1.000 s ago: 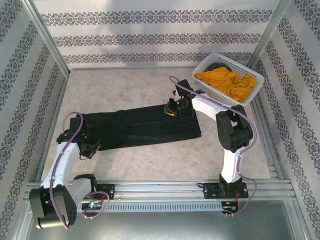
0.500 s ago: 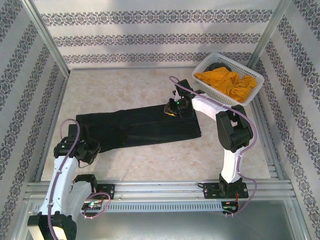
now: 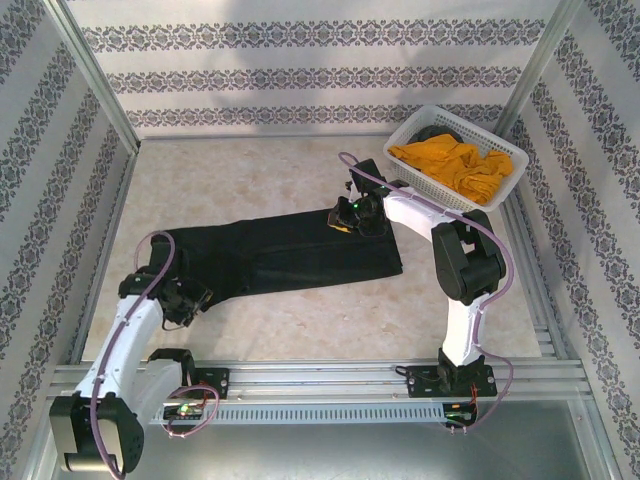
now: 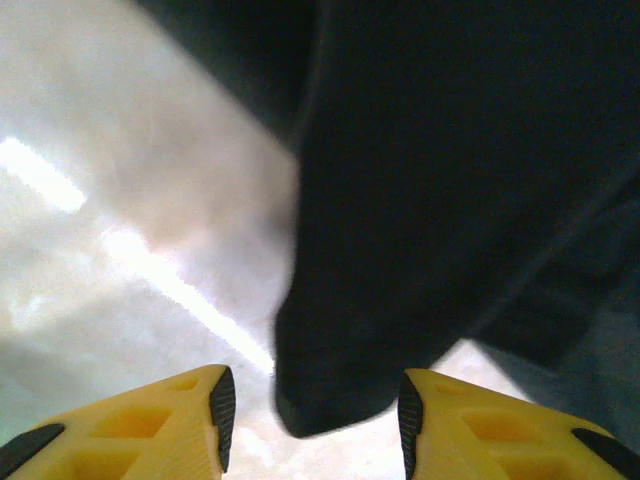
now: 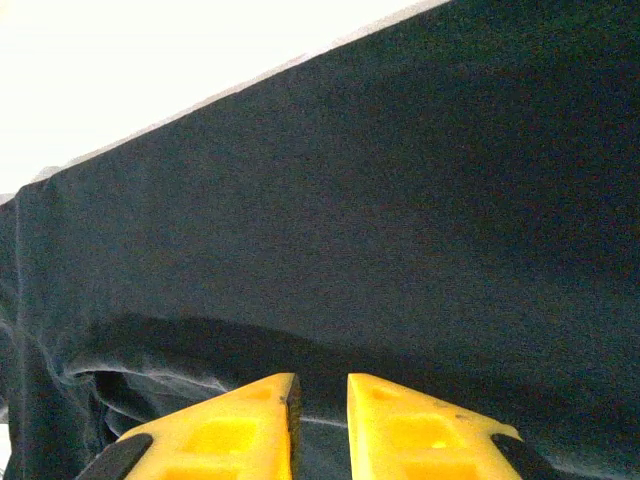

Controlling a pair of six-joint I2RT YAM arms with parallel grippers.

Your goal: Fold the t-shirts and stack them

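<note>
— Pale mottled table (image 3: 300, 170), patterned walls (image 3: 300, 75) on three sides; logged first. What do you have at the left pincer (image 3: 188, 298)?

— Wrist view: I see the left pincer (image 4: 313, 405) spread, its yellow fingers (image 4: 150, 435) well apart. A corner of the black shirt (image 4: 450, 200) lies on the table between the tips, touching neither pad as far as I can see. The rest of the cloth runs ahead and to the right of the pincer. Bare table sits ahead to its left, with glare streaks.

— Noted. Right pincer (image 3: 352, 215)?

— It sits low at the other end of the same shirt, on its far edge. In its wrist view, the right pincer (image 5: 318, 395) has its fingers pressed almost together, leaving only a thin dark slit. A ridge of black cloth gathers up to the tips, but it isn't pinching the shirt. More cloth lies flat ahead of it, with bright table past the hem.

— Shirt layout from above?

— The black shirt (image 3: 290, 255) is a long, narrow band on the table, stretched from the left pincer to the right pincer.

— Second shirt?

— The orange shirt (image 3: 450, 165) is crumpled inside the white basket (image 3: 430, 187), beyond the right pincer and to its right, apart from it.
</note>
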